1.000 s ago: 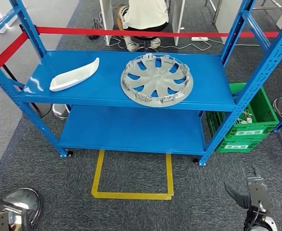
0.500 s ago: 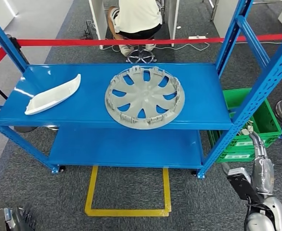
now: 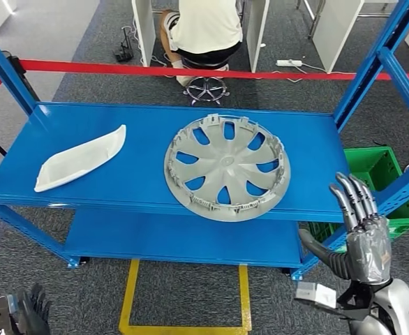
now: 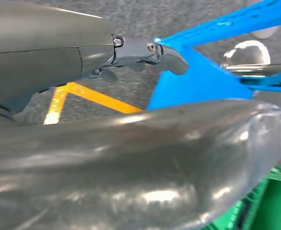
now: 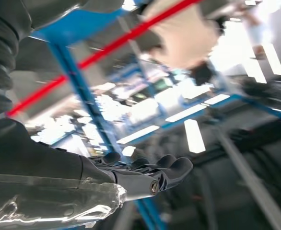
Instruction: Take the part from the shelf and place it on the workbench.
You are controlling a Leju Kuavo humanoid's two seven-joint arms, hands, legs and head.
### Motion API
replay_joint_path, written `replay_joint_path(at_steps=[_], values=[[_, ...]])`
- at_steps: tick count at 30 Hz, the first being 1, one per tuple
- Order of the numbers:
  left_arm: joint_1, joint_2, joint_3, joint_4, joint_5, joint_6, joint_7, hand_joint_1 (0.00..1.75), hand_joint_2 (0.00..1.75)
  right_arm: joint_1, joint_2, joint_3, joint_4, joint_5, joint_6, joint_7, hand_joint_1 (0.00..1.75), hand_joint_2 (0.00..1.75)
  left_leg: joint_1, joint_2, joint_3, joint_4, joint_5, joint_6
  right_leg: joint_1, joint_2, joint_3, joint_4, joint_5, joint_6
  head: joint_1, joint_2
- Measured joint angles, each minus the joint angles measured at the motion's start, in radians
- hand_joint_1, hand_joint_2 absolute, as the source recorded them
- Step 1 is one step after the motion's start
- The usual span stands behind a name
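Two hands show low in the head view: the right hand [image 3: 364,241] is raised with fingers spread and nothing in it, short of the shelf's front edge; the left hand [image 3: 31,313] sits low at the corner, its finger state unclear. One grey wheel cover [image 3: 227,166] lies flat on the blue shelf [image 3: 139,188], apart from the fingers, one white curved part [image 3: 81,158] to its left. Beyond, one seated person [image 3: 206,28].

My right hand [image 3: 368,241] shines silvery; the hubcap [image 3: 227,166] looks matt grey plastic, the shelf [image 3: 139,132] glossy blue painted metal, the carpet [image 3: 186,293] rough.
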Motion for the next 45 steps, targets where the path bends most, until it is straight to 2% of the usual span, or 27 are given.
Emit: replay_joint_path(at_steps=[1, 2, 3, 6, 13, 19, 27, 34, 45], values=[[-0.001, 0.003, -0.007, 0.001, 0.001, 0.002, -0.008, 0.0, 0.0, -0.008, -0.015, 0.025, -0.017, 0.001, -0.002, -0.007, 0.0, 1.75, -0.002, -0.003, 0.007, 0.002, -0.006, -0.003, 0.001, 0.0, 0.007, -0.057, 0.043, -0.005, 0.0, 0.0], [-0.002, 0.006, -0.013, 0.002, 0.003, 0.004, -0.016, 0.0, 0.0, -0.015, -0.03, 0.048, -0.033, -0.002, -0.001, -0.015, 0.0, 1.75, -0.005, -0.005, 0.012, 0.004, -0.012, -0.004, 0.002, 0.0, 0.013, -0.094, 0.067, -0.008, 0.0, 0.0], [-0.003, 0.01, -0.019, 0.003, 0.005, 0.005, -0.024, 0.0, 0.0, -0.021, -0.043, 0.071, -0.048, -0.01, 0.005, -0.024, 0.0, 1.75, -0.007, -0.006, 0.013, 0.005, -0.014, -0.001, 0.002, 0.001, 0.018, -0.112, 0.074, -0.01, 0.0, 0.0], [-0.005, 0.02, -0.035, 0.007, 0.009, 0.007, -0.044, 0.0, 0.0, -0.045, -0.077, 0.136, -0.083, -0.05, 0.05, -0.054, 0.0, 1.75, -0.009, -0.005, 0.017, 0.002, -0.013, 0.003, 0.003, 0.005, 0.024, -0.118, 0.075, -0.012, -0.002, 0.0], [-0.018, 0.041, -0.072, 0.029, 0.01, 0.006, -0.088, 0.0, 0.0, -0.104, -0.135, 0.272, -0.125, -0.159, 0.211, -0.108, 0.0, 1.75, -0.008, -0.005, 0.023, -0.008, -0.011, -0.015, 0.004, 0.006, 0.018, -0.118, 0.073, -0.022, -0.003, 0.0], [-0.027, 0.057, -0.101, 0.056, 0.008, -0.002, -0.109, 0.0, 0.0, -0.163, -0.157, 0.376, -0.084, -0.13, 0.338, -0.041, 0.0, 1.75, -0.009, -0.005, 0.023, -0.009, -0.012, -0.017, 0.004, 0.006, 0.02, -0.121, 0.072, -0.023, -0.003, 0.0], [-0.044, 0.071, -0.137, 0.079, 0.0, -0.006, -0.111, 0.0, 0.0, -0.3, -0.152, 0.486, 0.089, -0.053, 0.413, 0.045, 0.0, 1.75, -0.009, -0.005, 0.022, -0.008, -0.012, -0.016, 0.003, 0.005, 0.029, -0.125, 0.075, -0.02, -0.003, 0.0], [-0.06, 0.084, -0.172, 0.09, 0.0, -0.006, -0.104, 0.0, 0.0, -0.421, -0.11, 0.553, 0.255, -0.001, 0.45, 0.114, 0.0, 1.75, -0.009, -0.005, 0.021, -0.008, -0.012, -0.015, 0.003, 0.006, 0.031, -0.125, 0.076, -0.019, -0.003, 0.0], [-0.067, 0.099, -0.204, 0.107, 0.0, -0.005, -0.097, 0.0, 0.0, -0.519, -0.062, 0.601, 0.387, 0.043, 0.473, 0.192, 0.0, 1.75, -0.009, -0.004, 0.021, -0.008, -0.012, -0.016, 0.003, 0.007, 0.03, -0.126, 0.076, -0.019, -0.003, 0.0]])
